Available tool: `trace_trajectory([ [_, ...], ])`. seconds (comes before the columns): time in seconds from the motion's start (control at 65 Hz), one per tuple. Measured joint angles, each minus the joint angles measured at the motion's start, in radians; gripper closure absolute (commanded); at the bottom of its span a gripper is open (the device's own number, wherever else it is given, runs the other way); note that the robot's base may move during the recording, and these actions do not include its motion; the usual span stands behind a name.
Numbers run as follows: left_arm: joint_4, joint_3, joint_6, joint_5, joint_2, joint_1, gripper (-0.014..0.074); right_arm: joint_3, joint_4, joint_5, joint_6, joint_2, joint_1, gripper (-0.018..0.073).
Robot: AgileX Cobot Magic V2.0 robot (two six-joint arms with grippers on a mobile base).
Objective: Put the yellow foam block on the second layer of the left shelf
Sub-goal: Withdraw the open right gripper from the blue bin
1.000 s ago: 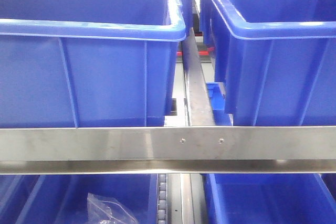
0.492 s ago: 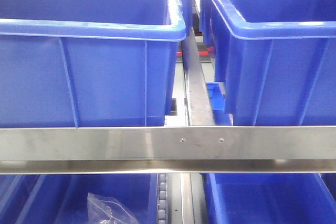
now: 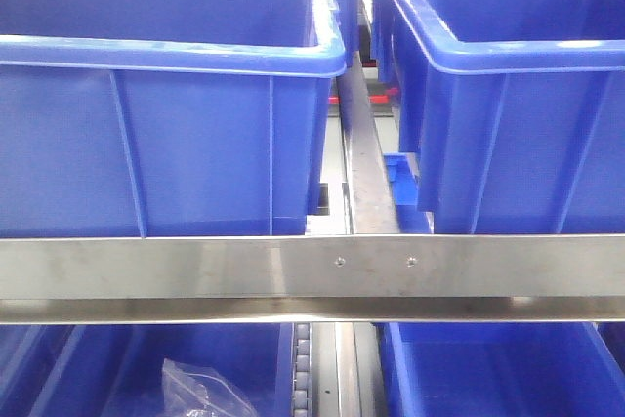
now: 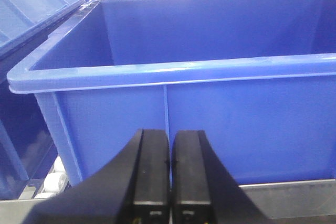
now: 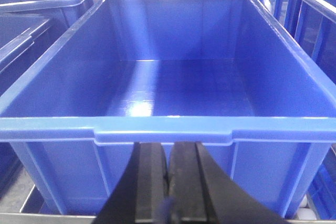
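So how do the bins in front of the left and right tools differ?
The left bin, ahead of the left tool, shows its front wall, floor hidden; the right bin, ahead of the right tool, is seen from above, floor bare. The right bin's front rim has a stepped grip lip; the left bin's runs plain. Both are blue and open-topped.

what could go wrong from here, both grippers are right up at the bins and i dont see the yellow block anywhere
1. No yellow block shows in any view, and both the left gripper and right gripper are shut with nothing between them, so there is nothing to place yet.
2. Each gripper sits close to a blue bin wall or rim; moving forward could hit it.
3. The steel shelf rail crosses the front view and could catch an arm.
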Motion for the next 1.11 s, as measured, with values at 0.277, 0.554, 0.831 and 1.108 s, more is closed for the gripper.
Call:
trace_trajectory([
  [0.277, 0.0, 0.0, 0.0, 0.0, 0.0, 0.0, 0.046, 0.13, -0.006, -0.303, 0.0, -0.087, 0.0, 0.0505],
  [0.554, 0.0, 0.0, 0.0, 0.0, 0.0, 0.0, 0.046, 0.146, -0.006, -0.145, 0.0, -0.175, 0.0, 0.0505],
  [0.831, 0.0, 0.0, 0.0, 0.0, 0.0, 0.0, 0.046, 0.146, -0.006, -0.04, 0.0, -0.212, 0.0, 0.0505],
  [1.108, 0.0, 0.0, 0.0, 0.0, 0.0, 0.0, 0.046, 0.146, -0.006, -0.037, 0.0, -0.212, 0.0, 0.0505],
])
